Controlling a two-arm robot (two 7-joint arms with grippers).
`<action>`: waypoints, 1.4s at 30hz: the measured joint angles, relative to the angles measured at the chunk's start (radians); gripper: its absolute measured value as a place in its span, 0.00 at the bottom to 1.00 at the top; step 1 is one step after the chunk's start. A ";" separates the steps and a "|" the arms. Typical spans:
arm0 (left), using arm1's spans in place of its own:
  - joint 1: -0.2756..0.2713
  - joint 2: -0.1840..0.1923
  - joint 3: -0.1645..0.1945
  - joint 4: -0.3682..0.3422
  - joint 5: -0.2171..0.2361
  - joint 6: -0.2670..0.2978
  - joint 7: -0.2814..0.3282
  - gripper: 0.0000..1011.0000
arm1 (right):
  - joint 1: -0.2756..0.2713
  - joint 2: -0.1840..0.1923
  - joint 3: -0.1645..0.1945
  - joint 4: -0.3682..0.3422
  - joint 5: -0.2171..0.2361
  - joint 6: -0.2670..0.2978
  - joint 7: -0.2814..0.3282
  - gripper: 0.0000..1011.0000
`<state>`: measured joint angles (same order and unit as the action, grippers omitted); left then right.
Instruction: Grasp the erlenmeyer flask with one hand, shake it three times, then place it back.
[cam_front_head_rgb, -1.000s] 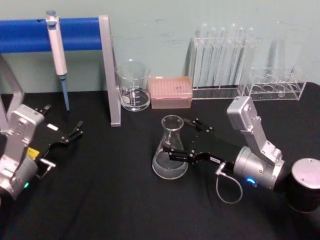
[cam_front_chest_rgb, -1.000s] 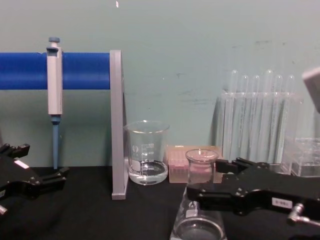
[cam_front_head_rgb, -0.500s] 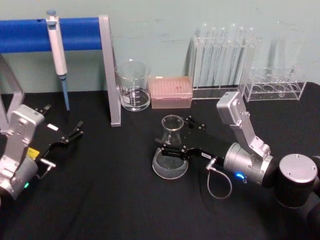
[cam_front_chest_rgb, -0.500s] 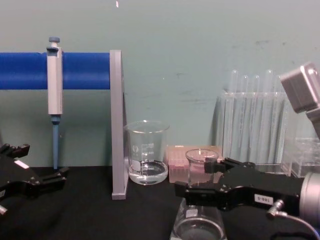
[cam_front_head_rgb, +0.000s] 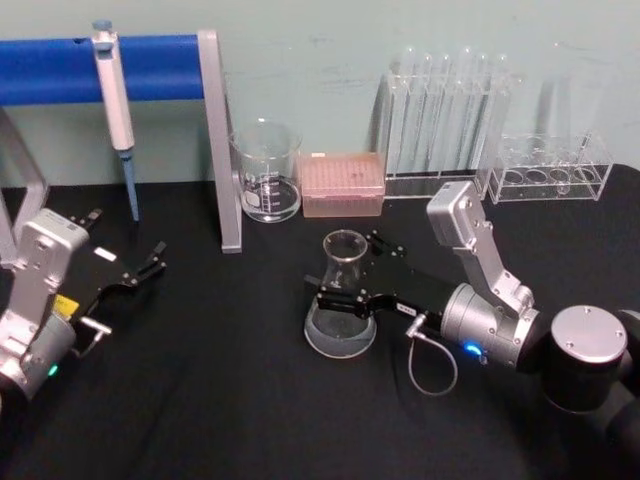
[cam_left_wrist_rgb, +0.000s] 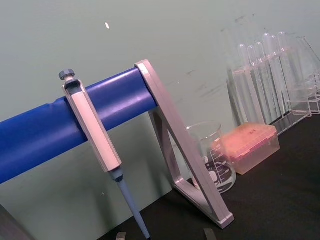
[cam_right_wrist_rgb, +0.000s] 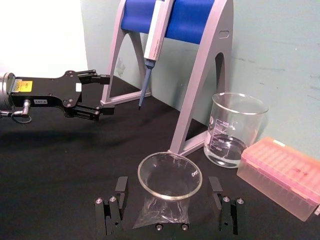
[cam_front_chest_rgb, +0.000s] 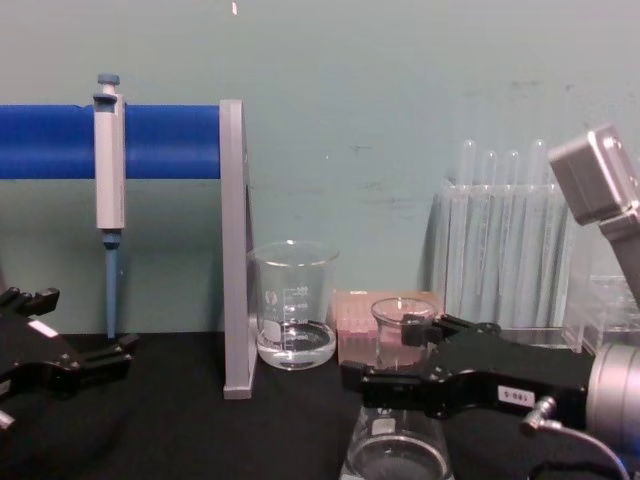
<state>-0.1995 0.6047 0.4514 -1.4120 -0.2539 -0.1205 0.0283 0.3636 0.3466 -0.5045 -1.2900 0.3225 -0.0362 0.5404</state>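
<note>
The right gripper (cam_front_head_rgb: 348, 268) straddled the flask (cam_front_head_rgb: 340, 335) neck, fingers spread and holding nothing, aligned for a neck grasp. The flask stood on the table (cam_front_head_rgb: 220, 400). The left gripper (cam_right_wrist_rgb: 107, 92) sat parked at left, fingers apart.

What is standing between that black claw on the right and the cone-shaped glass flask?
Nothing visible. The right gripper is open, its fingers on either side of the neck of the erlenmeyer flask, with gaps to the glass. The beaker and pink tip box stand farther back, out of the way.
</note>
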 joint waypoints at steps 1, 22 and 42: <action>0.000 0.000 0.000 0.000 0.000 0.000 0.000 0.99 | 0.000 -0.001 0.000 0.000 0.000 0.000 0.000 0.99; 0.000 0.000 0.000 0.000 0.000 0.000 0.000 0.99 | 0.003 -0.005 -0.004 0.000 -0.005 -0.001 0.001 0.99; 0.000 0.000 0.000 0.000 0.000 0.000 0.000 0.99 | 0.002 -0.005 -0.003 0.000 -0.003 -0.001 0.002 0.46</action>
<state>-0.1995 0.6047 0.4514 -1.4120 -0.2539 -0.1205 0.0283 0.3657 0.3414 -0.5071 -1.2904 0.3193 -0.0375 0.5419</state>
